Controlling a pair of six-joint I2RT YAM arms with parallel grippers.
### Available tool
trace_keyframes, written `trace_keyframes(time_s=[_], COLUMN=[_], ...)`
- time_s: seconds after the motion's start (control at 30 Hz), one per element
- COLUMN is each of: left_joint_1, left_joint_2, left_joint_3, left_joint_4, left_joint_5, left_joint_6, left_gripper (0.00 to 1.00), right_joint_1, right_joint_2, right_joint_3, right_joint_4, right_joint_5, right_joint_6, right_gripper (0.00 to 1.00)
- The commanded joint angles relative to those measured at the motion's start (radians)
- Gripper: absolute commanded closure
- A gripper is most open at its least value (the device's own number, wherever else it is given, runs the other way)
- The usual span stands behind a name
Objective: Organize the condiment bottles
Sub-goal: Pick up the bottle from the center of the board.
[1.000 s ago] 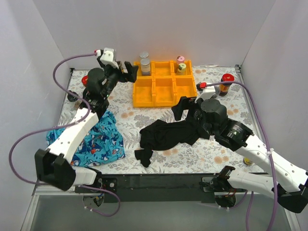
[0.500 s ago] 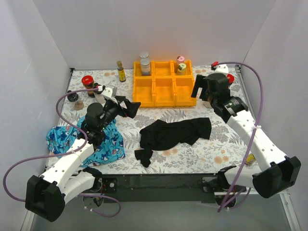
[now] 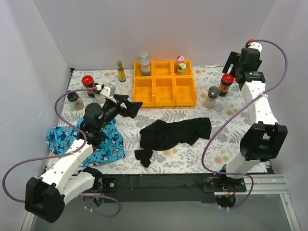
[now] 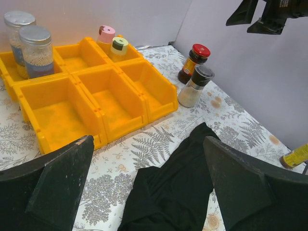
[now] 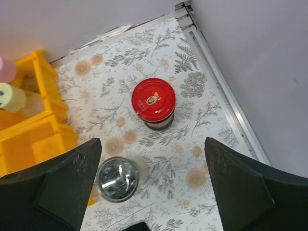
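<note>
Two silver-lidded jars (image 3: 144, 62) stand in the back left compartment of the orange tray (image 3: 163, 96); a pink-lidded jar (image 3: 180, 59) and a pale-lidded jar (image 3: 181, 68) stand in the back right one. A slim amber bottle (image 3: 121, 71), a red-lidded jar (image 3: 87, 83) and a black-capped one (image 3: 72, 96) stand at the left. My right gripper (image 3: 233, 61) is open, high above a red-lidded jar (image 5: 153, 100) and a dark-capped shaker (image 5: 118, 179). My left gripper (image 3: 131, 108) is open and empty, above a black cloth (image 4: 183, 192).
The black cloth (image 3: 175, 132) lies in front of the tray. A blue patterned cloth (image 3: 96, 142) lies under my left arm. A yellow-labelled bottle (image 4: 294, 156) stands near the table's right edge. Walls close off the back and both sides.
My right arm has swung from beside the tray up to the back right corner, uncovering the shaker and the red-lidded jar. My left gripper has moved lower.
</note>
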Motion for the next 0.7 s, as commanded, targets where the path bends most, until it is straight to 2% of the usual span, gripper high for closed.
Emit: trace_keyframes(time_s=[0.0, 0.2, 0.43, 0.67], left_joint_1=[-0.003, -0.003, -0.003, -0.003], left_joint_2=[-0.014, -0.008, 0.006, 0.013], left_joint_3=[0.033, 0.039, 0.044, 0.048], left_joint_4=[0.002, -0.009, -0.015, -0.023], left_joint_5=[0.016, 0.006, 0.002, 0.007], left_joint_6=[0.001, 0.007, 0.007, 0.007], left_gripper=[0.02, 0.02, 0.02, 0.02], right_joint_1=[-0.049, -0.053, -0.055, -0.056], right_joint_2=[0.078, 0.202, 0.331, 0.342], right_joint_3=[0.073, 0.110, 0.160, 0.105], right_joint_4=[0.029, 0.044, 0.060, 0.124], right_joint_5=[-0.104, -0.148, -0.118, -0.100], right_joint_6=[-0.087, -0.146, -0.204, -0.166], right_gripper=[0.03, 0.03, 0.04, 0.06])
